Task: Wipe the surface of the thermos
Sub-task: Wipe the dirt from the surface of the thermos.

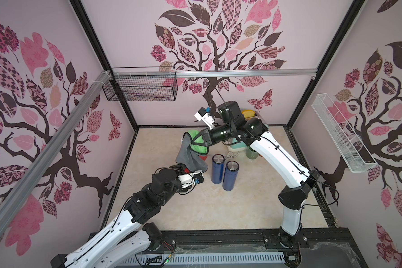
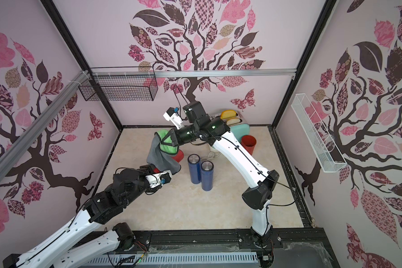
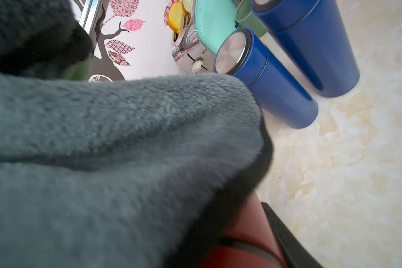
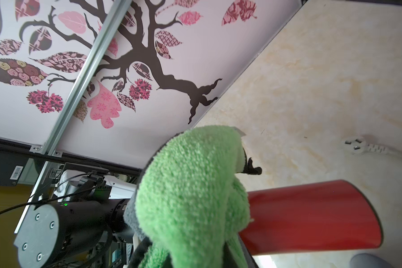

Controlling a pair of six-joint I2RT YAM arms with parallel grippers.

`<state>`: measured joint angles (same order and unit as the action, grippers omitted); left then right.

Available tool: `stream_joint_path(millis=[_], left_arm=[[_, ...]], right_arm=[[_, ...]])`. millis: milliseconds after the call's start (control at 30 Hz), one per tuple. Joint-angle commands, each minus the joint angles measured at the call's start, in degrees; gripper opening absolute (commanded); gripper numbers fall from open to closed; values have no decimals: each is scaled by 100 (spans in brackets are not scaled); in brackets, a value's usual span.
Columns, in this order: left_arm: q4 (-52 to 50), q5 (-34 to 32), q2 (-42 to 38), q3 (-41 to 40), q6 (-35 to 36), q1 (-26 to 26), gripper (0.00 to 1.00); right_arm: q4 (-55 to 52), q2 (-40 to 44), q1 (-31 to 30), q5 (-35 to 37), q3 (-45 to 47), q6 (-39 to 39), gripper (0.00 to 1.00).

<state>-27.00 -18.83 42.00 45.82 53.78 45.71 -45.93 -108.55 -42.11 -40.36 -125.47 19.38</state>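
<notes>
Here's the cloth (image 4: 190, 185), a plush pile, fuzzy green on one face and soft grey on the other, while the blue thermos (image 3: 279, 92) gleams glossy under a brushed-metal lid (image 3: 232, 54), the red cup (image 4: 311, 215) shines smooth, the toaster (image 3: 183, 46) is mirror chrome, and the tabletop (image 3: 346, 185) looks like polished marble-print, possibly laminate.

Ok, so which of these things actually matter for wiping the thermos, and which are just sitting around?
For the job:
- green-and-grey cloth
- red cylinder partly covered by it, likely the thermos being wiped
- two blue thermoses, standing untouched, possibly next

Just lying about:
- toaster
- green cup
- red cup
- loose plug
</notes>
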Motion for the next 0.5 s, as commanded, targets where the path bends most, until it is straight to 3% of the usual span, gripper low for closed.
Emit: stream_joint_path(millis=[0, 100, 200, 267, 467], left_arm=[[1233, -872, -286, 71, 751, 166, 0], [1399, -1275, -393, -135, 1469, 469, 0], [1498, -1285, -499, -104, 1447, 517, 0], [1550, -1347, -506, -132, 1530, 526, 0], [1782, -1562, -232, -274, 1832, 535, 0]], right_arm=[[347, 213, 202, -112, 440, 21, 0], [280, 172, 566, 457, 619, -36, 0], [-75, -21, 653, 839, 238, -264, 0], [-231, -149, 609, 547, -8, -311, 0], [-605, -93, -426, 707, -379, -555, 0]])
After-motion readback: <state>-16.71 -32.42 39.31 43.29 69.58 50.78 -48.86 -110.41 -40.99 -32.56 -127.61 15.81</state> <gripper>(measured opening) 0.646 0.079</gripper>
